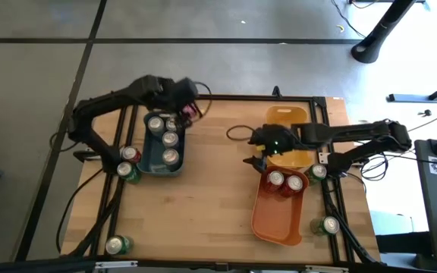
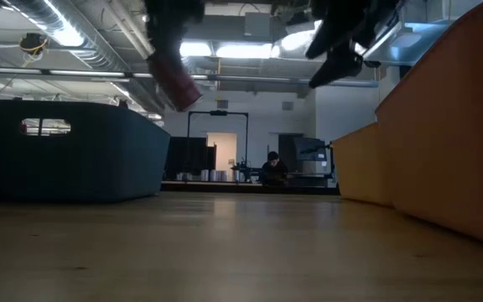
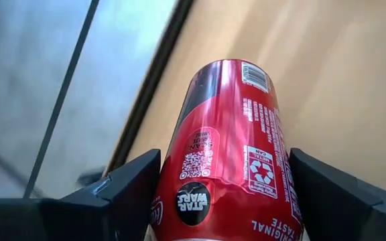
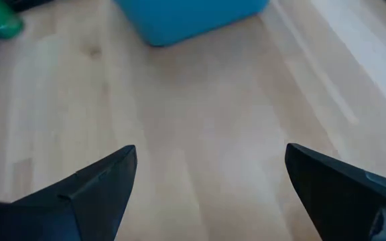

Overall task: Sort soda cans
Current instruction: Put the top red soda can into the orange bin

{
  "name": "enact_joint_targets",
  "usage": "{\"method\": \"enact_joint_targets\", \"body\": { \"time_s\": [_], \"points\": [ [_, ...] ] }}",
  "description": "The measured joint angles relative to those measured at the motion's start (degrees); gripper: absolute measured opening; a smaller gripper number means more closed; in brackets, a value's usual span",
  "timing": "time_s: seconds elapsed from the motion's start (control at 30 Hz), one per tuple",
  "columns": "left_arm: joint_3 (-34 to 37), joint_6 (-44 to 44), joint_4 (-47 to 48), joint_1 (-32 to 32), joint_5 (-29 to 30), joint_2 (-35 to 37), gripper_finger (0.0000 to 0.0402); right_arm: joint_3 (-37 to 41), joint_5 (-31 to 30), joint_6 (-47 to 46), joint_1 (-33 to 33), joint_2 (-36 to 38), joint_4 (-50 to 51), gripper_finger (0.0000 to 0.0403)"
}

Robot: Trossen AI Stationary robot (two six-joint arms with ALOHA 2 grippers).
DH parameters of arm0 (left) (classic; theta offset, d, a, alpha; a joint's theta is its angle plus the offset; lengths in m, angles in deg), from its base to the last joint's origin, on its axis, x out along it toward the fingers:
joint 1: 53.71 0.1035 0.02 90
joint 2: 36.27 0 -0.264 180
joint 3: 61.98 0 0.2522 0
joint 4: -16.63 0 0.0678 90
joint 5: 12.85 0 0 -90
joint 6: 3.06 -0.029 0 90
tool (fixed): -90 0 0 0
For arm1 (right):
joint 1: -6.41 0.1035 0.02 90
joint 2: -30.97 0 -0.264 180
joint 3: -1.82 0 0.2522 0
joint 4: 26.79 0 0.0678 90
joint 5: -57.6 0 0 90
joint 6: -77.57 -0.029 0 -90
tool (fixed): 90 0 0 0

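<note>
My left gripper (image 1: pixel 187 110) is up over the far right corner of the blue-grey bin (image 1: pixel 152 164), shut on a red soda can (image 3: pixel 226 147). In the low view that can (image 2: pixel 179 84) hangs tilted, high above the table. Four silver cans (image 1: pixel 165 139) stand in the blue-grey bin. My right gripper (image 1: pixel 258 148) is raised and open with nothing between its fingers, by the near left corner of the yellow bin (image 1: pixel 288 115). Two red cans (image 1: pixel 285 182) stand in the orange bin (image 1: pixel 275 224). My left gripper pinches the red can's side wall (image 3: pixel 179 167) between its two fingers, one finger (image 3: pixel 129 187) on each opposite side. The can lies along the fingers, its far end (image 3: pixel 236 67) sticking out past them. It is lifted clear and slants downward.
A red can (image 1: pixel 130 154) and a green can (image 1: pixel 130 173) stand left of the blue-grey bin, and another green can (image 1: pixel 117 244) stands at the near left. Two green cans (image 1: pixel 319 172) (image 1: pixel 328 225) stand right of the orange bin. Bare wood lies between the bins.
</note>
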Motion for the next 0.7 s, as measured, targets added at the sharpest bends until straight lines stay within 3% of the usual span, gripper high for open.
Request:
{"method": "enact_joint_targets", "body": {
  "time_s": [0.27,0.5,0.7],
  "points": [
    [0.35,4.33,-5.74,-11.05,-3.20,-0.23,0.0282,0.00,-8.95,-0.53,8.29,-2.10,-5.52,0.0379],
    [1.97,9.90,-5.64,-19.41,-3.30,-2.59,0.0280,0.04,-5.02,-4.54,11.53,-6.75,-8.99,0.0379],
    [5.40,15.28,-6.52,-25.27,-5.31,-5.05,0.0280,0.04,-5.48,-7.00,13.78,-10.76,-13.22,0.0379]
  ]
}}
